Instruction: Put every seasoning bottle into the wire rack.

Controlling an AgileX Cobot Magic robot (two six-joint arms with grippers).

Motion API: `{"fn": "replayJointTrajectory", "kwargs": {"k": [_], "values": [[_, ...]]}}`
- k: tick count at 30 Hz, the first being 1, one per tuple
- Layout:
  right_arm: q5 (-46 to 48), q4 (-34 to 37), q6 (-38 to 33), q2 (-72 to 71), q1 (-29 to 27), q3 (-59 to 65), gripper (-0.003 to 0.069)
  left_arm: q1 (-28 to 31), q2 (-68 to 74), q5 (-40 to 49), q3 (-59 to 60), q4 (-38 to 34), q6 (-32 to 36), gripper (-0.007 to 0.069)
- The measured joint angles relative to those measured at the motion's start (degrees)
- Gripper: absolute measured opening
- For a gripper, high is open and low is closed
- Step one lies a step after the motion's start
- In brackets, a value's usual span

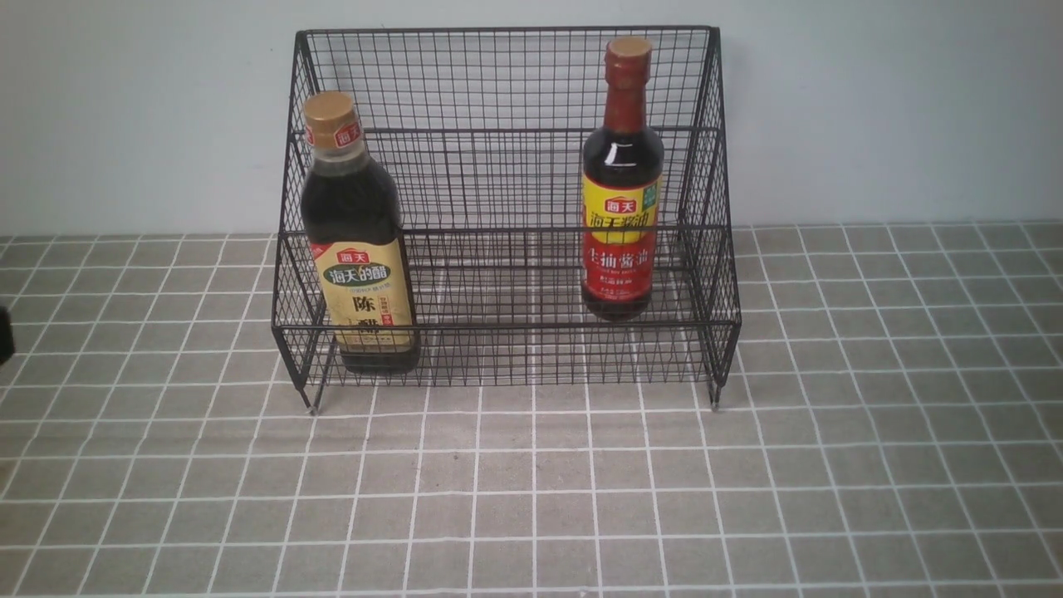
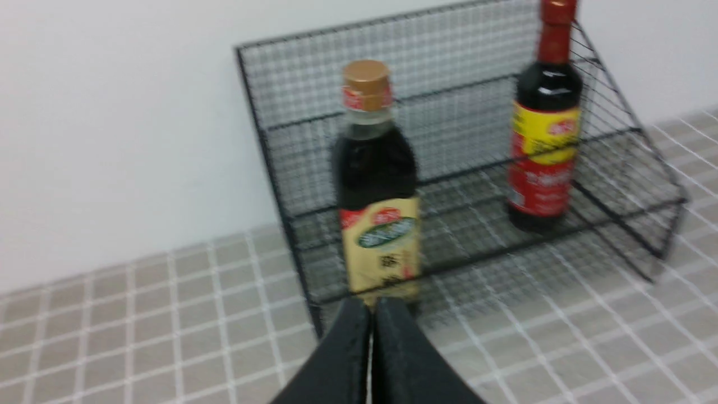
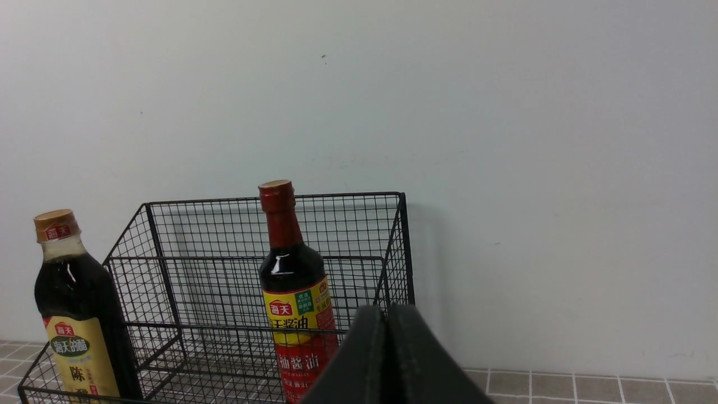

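I see both bottles upright inside the wire rack (image 1: pixel 498 31). Broad gold-capped bottle (image 1: pixel 359 241): left end, front tier. Slim red-necked bottle (image 1: pixel 621 208): toward the right side. Left gripper (image 2: pixel 371 331) and right gripper (image 3: pixel 386 336): jaws pressed together, holding nothing.
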Motion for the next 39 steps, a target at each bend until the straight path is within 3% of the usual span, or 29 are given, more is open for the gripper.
{"fn": "replayJointTrajectory", "kwargs": {"k": [1,5,11,16,39], "values": [[0.00,0.00,0.00,0.00,0.00,0.00,-0.0012,0.18,0.00,-0.70,0.00,0.10,0.00,-0.0007],[0.00,0.00,0.00,0.00,0.00,0.00,-0.0012,4.43,-11.09,-12.57,19.05,1.23,-0.06,-0.0007],[0.06,0.00,0.00,0.00,0.00,0.00,-0.0012,5.86,-21.78,-13.74,33.95,1.41,-0.18,-0.0007],[0.36,0.00,0.00,0.00,0.00,0.01,-0.0012,5.86,-22.34,-7.30,34.51,1.43,-0.25,-0.0007],[1.45,0.00,0.00,0.00,0.00,0.01,-0.0012,5.86,-22.34,-6.95,34.51,1.43,-0.57,-0.0007]]}}
